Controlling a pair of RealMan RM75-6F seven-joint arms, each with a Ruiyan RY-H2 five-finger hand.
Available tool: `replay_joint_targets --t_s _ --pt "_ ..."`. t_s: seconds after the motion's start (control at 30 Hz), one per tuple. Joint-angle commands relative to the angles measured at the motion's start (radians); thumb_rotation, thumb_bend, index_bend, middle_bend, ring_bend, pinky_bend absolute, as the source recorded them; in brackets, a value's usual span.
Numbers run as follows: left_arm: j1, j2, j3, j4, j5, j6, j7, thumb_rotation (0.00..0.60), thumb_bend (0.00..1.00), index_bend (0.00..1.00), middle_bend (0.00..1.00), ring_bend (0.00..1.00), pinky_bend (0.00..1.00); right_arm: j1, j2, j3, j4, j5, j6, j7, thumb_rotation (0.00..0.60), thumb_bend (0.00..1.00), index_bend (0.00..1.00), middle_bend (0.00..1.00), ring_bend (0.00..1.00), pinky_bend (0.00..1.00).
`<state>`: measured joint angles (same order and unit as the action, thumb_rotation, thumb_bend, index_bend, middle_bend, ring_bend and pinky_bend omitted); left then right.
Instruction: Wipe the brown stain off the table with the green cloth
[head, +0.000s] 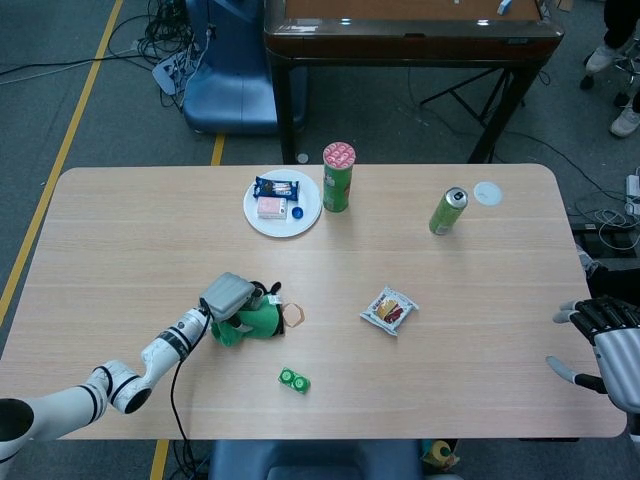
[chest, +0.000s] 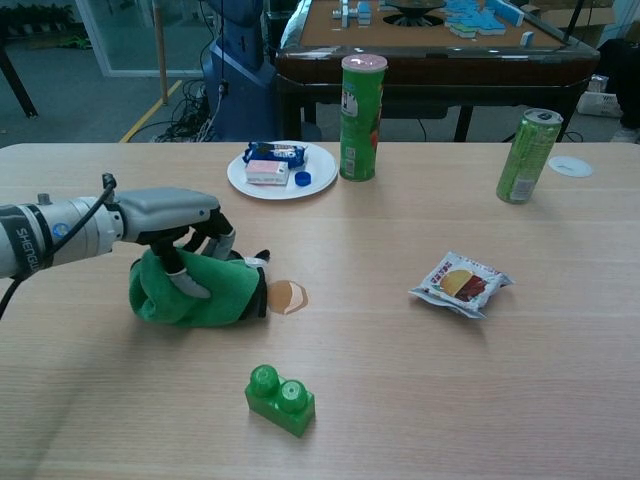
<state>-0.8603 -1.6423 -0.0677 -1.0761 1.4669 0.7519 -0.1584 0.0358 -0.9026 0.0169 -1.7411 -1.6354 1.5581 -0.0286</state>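
Note:
My left hand (head: 232, 296) (chest: 178, 222) grips the bunched green cloth (head: 250, 322) (chest: 198, 292) and presses it on the table. The cloth's right edge touches the left side of the brown stain (head: 295, 315) (chest: 287, 296), a small ring near the table's middle. My right hand (head: 606, 340) hangs at the table's right edge with fingers spread and nothing in it; the chest view does not show it.
A green toy brick (head: 293, 380) (chest: 280, 399) lies in front of the stain. A snack packet (head: 389, 310) (chest: 461, 283) lies to its right. Further back stand a white plate (head: 306, 215) (chest: 322, 160) with snacks, a green tube can (head: 338, 176) (chest: 362, 116) and a green drink can (head: 447, 211) (chest: 528, 155).

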Motion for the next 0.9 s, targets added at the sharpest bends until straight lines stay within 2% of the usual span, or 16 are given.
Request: replay_joint_targets --t_s 0.03,0.4,0.7,0.9 --pt "-0.014 -0.016 -0.001 -0.003 0.009 0.0 -0.003 0.6 0.14 0.58 0.64 0.65 0.88 -0.001 0.001 0.0 -0.001 -0.001 0.002 0.0 0.6 0.21 0.39 0.35 0.26 0.21" --pt "-0.084 -0.085 -0.028 -0.008 0.024 -0.011 -0.001 0.6 0.14 0.57 0.63 0.64 0.87 -0.01 0.002 0.0 0.002 0.002 0.011 0.003 0.6 0.21 0.39 0.35 0.26 0.21" --pt "-0.125 -0.172 -0.043 0.086 -0.023 -0.062 0.088 0.6 0.14 0.56 0.62 0.64 0.84 -0.016 0.006 0.0 0.003 0.009 0.013 0.007 0.6 0.21 0.39 0.35 0.26 0.21" --pt "-0.122 -0.186 -0.042 0.147 -0.039 -0.05 0.154 0.6 0.14 0.56 0.62 0.64 0.84 -0.018 0.008 0.001 0.004 0.01 0.015 0.009 0.6 0.21 0.39 0.35 0.26 0.21"
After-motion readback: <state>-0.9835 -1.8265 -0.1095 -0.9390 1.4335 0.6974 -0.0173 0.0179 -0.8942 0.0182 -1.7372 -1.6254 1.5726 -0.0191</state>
